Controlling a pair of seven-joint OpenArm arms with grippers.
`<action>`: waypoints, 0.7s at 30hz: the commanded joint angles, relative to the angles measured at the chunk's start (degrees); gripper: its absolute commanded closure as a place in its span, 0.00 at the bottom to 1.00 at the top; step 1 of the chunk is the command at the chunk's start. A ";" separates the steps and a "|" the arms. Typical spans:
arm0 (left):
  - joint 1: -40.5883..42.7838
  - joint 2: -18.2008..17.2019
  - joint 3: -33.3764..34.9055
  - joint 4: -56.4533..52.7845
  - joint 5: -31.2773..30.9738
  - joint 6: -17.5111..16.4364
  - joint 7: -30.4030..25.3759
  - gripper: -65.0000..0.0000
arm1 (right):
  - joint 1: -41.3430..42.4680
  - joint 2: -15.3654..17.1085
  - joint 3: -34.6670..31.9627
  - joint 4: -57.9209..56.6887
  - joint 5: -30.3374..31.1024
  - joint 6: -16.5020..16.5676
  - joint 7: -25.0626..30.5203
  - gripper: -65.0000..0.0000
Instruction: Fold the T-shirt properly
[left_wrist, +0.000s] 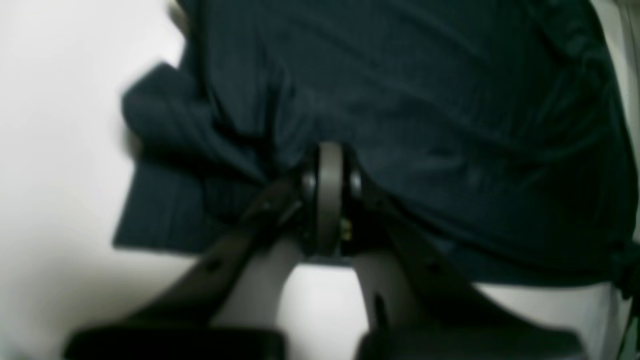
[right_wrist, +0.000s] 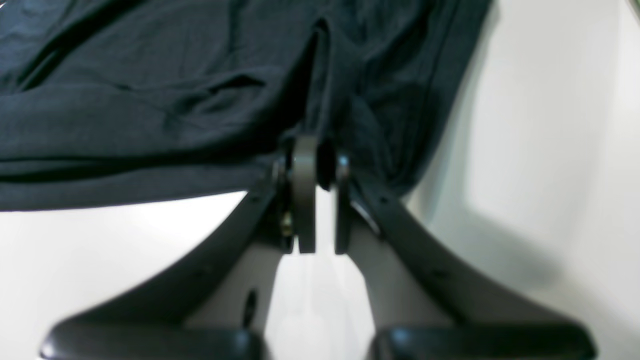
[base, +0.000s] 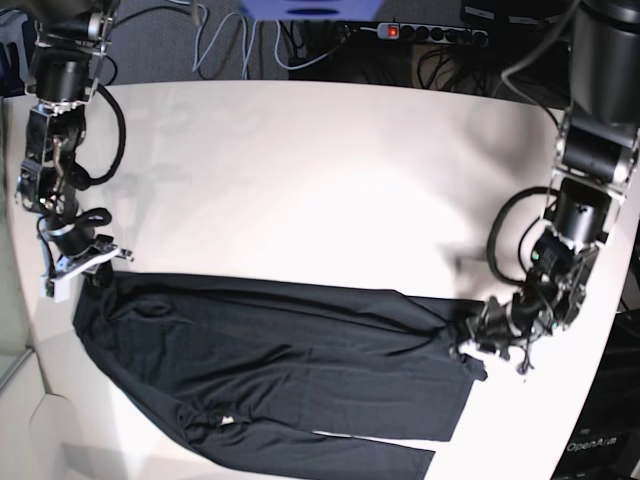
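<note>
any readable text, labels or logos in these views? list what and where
"OpenArm": pale lettering on the dark robot base at the lower right corner of the base view.
White tag at the neck of the T-shirt: too small to read.
Both wrist views: no text.

We get even overhead light in the base view: sharp, white table (base: 320, 170) bright, short soft shadows under the arms. Both wrist views are soft. Left wrist is worst, with the T-shirt (left_wrist: 400, 100) smeared and its edge ghosted on the left. Right wrist shows a broad grey shadow on the table at right, near-field gripper parts defocused, mild glare below.
</note>
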 joint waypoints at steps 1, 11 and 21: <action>-1.26 -2.31 -0.33 1.10 -0.07 0.40 -1.08 1.00 | 1.10 1.15 0.20 0.96 0.57 0.42 1.53 0.96; 4.45 -5.92 -0.25 12.18 0.02 9.19 -0.82 1.00 | 1.19 0.79 0.20 0.96 0.57 0.42 1.53 0.96; 4.10 -3.63 -0.33 12.18 6.61 11.65 -0.91 1.00 | 0.14 0.97 0.20 1.31 0.57 0.42 1.44 0.96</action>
